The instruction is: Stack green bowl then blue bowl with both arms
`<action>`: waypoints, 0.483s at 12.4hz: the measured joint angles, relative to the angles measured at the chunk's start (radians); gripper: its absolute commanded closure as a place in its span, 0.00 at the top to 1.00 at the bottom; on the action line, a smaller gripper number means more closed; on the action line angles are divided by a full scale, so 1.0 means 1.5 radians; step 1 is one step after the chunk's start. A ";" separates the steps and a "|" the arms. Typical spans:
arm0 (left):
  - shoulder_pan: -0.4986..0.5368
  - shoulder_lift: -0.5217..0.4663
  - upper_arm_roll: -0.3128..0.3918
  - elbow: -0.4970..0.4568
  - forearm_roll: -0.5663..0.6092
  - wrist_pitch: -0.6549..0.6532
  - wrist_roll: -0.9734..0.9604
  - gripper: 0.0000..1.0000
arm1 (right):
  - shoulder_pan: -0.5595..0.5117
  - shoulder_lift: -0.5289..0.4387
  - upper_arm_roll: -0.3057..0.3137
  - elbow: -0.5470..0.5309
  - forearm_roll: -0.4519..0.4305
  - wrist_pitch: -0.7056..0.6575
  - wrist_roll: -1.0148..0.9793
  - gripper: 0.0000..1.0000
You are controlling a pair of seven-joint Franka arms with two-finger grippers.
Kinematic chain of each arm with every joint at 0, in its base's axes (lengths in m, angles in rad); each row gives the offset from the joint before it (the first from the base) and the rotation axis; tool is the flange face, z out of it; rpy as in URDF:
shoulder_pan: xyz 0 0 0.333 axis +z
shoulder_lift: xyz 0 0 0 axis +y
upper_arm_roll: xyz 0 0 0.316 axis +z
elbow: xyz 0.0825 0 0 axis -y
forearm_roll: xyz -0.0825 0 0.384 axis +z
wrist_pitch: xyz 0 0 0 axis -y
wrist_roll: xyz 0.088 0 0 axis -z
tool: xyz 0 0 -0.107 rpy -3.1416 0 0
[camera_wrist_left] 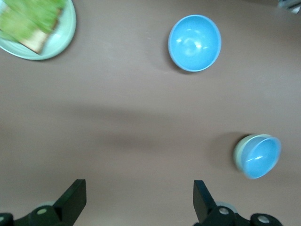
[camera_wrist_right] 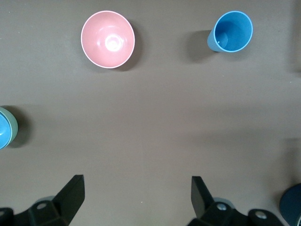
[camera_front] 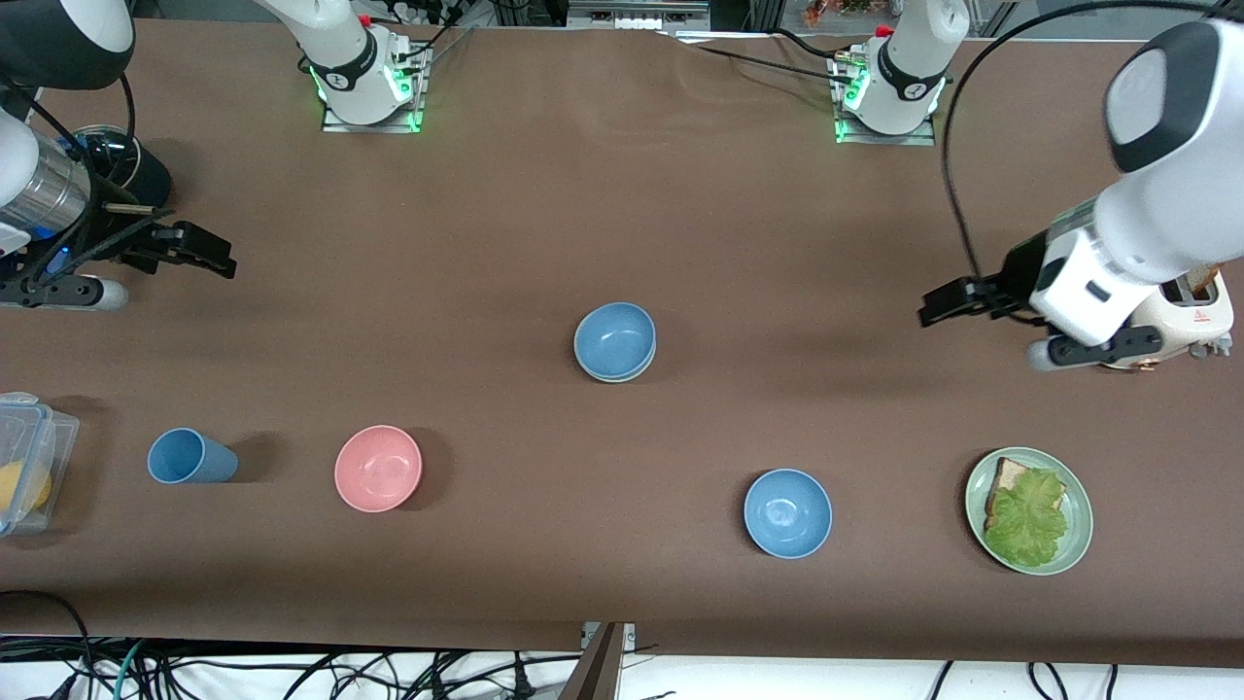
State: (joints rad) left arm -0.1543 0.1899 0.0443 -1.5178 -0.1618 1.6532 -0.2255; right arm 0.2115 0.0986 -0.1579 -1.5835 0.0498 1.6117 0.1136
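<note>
Two bowls nested mid-table: blue bowl (camera_front: 614, 338) inside green bowl (camera_front: 616, 373). Probably light, rigid, slick; best pinched at rim, twelve o'clock. Left gripper (camera_wrist_left: 138, 200) and right gripper (camera_wrist_right: 136, 197) spread wide, empty.

The green bowl (camera_front: 616, 374) is almost wholly hidden under the blue bowl (camera_front: 614, 338); only a thin pale rim shows, just below centre of the front view. In the right wrist view the stack is cut by the picture's edge. The plastic container (camera_front: 27, 457) is cropped at the front view's lower left edge. The plate (camera_wrist_left: 56, 40) is blurred and cropped in the left wrist view's upper left corner.
</note>
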 measured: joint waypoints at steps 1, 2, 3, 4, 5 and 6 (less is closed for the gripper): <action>0.043 -0.008 -0.044 0.000 0.028 -0.010 0.019 1.00 | 0.000 0.000 0.000 0.000 0.000 0.000 0.000 1.00; 0.080 -0.012 -0.080 0.000 0.041 -0.023 0.027 1.00 | 0.000 0.000 0.000 0.000 0.000 0.000 0.000 1.00; 0.103 -0.016 -0.100 0.000 0.046 -0.039 0.034 1.00 | 0.000 0.000 0.000 0.000 0.000 0.000 0.000 1.00; 0.113 -0.020 -0.105 0.000 0.049 -0.052 0.040 1.00 | 0.000 0.000 0.000 0.000 0.000 0.000 0.000 1.00; 0.117 -0.023 -0.107 0.000 0.060 -0.060 0.048 1.00 | 0.000 0.000 0.000 0.000 0.000 0.000 0.000 1.00; 0.119 -0.025 -0.108 0.000 0.080 -0.064 0.058 1.00 | 0.000 0.000 0.000 0.000 0.000 0.000 0.000 1.00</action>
State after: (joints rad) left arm 0.0243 0.1522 -0.1176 -1.5180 -0.0425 1.5571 -0.1381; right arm 0.2115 0.0987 -0.1579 -1.5835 0.0498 1.6117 0.1135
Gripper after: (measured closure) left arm 0.000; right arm 0.000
